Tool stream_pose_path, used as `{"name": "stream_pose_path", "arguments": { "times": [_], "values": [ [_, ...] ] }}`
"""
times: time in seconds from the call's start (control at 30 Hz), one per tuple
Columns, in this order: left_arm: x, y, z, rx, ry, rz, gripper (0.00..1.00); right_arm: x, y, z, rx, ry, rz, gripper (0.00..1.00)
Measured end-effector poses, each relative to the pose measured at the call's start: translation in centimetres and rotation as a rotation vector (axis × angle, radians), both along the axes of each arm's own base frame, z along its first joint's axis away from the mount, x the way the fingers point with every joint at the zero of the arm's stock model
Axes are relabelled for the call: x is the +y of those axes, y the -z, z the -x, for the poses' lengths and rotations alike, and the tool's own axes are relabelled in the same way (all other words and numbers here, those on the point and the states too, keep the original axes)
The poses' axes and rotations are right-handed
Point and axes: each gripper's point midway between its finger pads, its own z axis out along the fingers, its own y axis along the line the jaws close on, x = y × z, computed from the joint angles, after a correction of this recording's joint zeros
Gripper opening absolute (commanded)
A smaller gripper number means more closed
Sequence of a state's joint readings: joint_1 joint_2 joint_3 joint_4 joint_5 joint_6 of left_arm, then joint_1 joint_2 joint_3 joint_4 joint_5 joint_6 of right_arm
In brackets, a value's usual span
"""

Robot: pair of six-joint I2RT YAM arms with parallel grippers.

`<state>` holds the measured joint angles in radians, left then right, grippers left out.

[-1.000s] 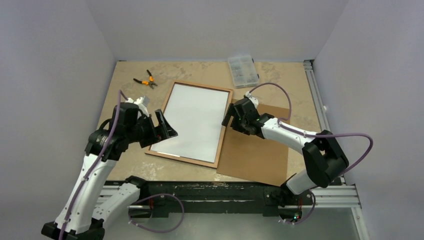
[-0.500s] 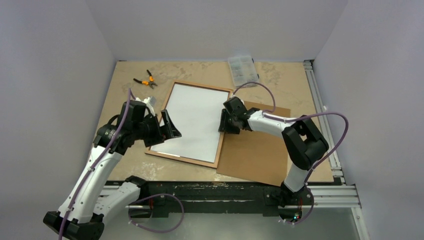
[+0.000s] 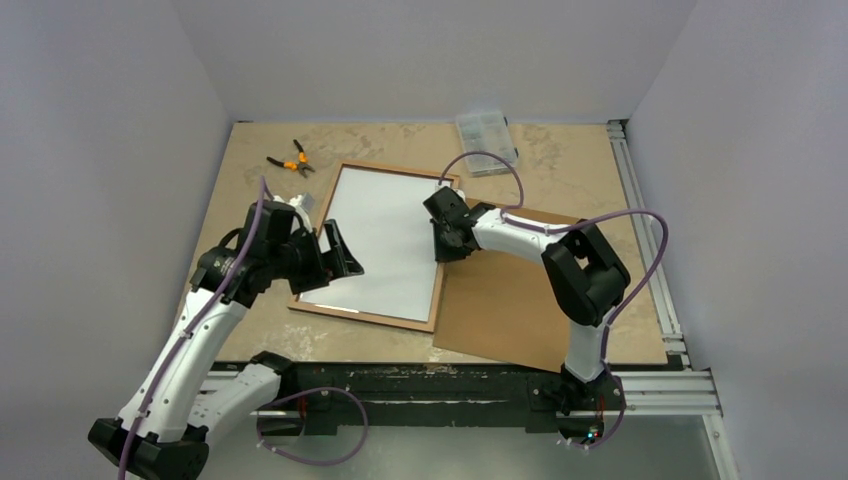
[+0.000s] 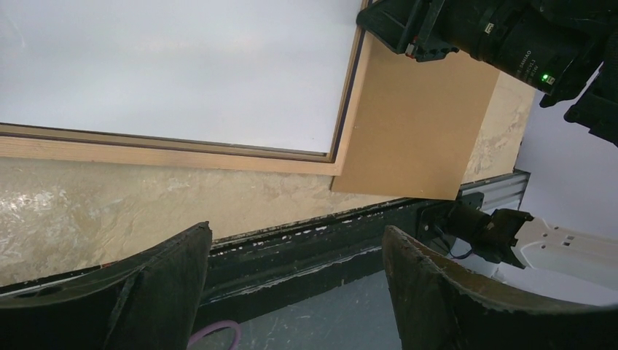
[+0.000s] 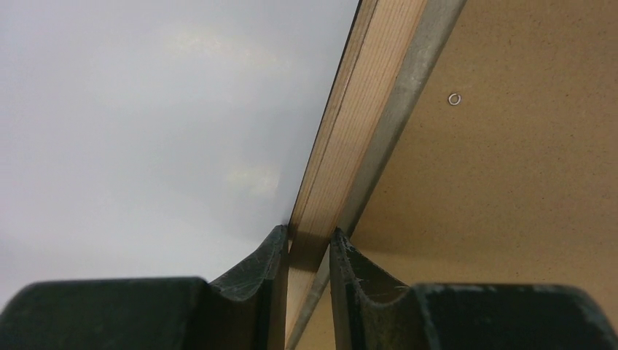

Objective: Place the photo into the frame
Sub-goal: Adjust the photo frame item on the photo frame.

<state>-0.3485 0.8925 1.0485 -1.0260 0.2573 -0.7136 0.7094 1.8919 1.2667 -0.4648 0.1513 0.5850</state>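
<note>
The right jaws are pinched shut on the right-hand rail of the frame (image 5: 364, 109), one finger on the inner edge by the photo (image 5: 146, 109) and the other on the outer edge over the brown board (image 5: 510, 182). A second ago they stood wide open just beside that rail. Since then they have come down a little and closed on it, and the right arm (image 3: 520, 235) has folded its elbow inwards.

The left jaws are spread wide with nothing between them, hovering over the frame's near-left part. They are as wide as before, and the left arm (image 3: 200, 340) has hardly shifted.

The frame lies wood-brown face up in the middle of the counter (image 3: 380, 140), much where it was. The photo lies inside it, white reverse up. The frame's right edge overlaps the board.
</note>
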Motion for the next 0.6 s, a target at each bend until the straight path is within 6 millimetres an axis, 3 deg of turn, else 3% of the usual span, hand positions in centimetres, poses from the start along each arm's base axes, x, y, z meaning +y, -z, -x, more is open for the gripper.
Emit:
{"name": "stream_pose_path", "arguments": {
  "times": [0.07, 0.2, 0.3, 0.43, 0.6],
  "values": [
    [0.0, 0.0, -0.1, 0.000, 0.001, 0.000, 0.84, -0.1, -0.1, -0.2, -0.011, -0.005, 0.017, 0.22],
    [-0.1, 0.3, -0.3, 0.000, 0.000, 0.000, 0.84, -0.5, -0.2, -0.6, -0.040, -0.033, 0.052, 0.51],
    [-0.2, 1.0, -0.5, 0.012, 0.001, -0.003, 0.84, -1.3, -0.4, -0.5, -0.060, -0.053, 0.086, 0.65],
    [-0.6, 2.0, -0.9, 0.024, 0.010, -0.001, 0.84, -2.2, -1.9, 0.2, -0.085, -0.063, 0.078, 0.73],
    [-2.2, 3.2, -1.3, 0.045, 0.054, 0.002, 0.86, -3.1, -4.6, 0.7, -0.126, -0.048, -0.002, 0.75]
  ]
}}
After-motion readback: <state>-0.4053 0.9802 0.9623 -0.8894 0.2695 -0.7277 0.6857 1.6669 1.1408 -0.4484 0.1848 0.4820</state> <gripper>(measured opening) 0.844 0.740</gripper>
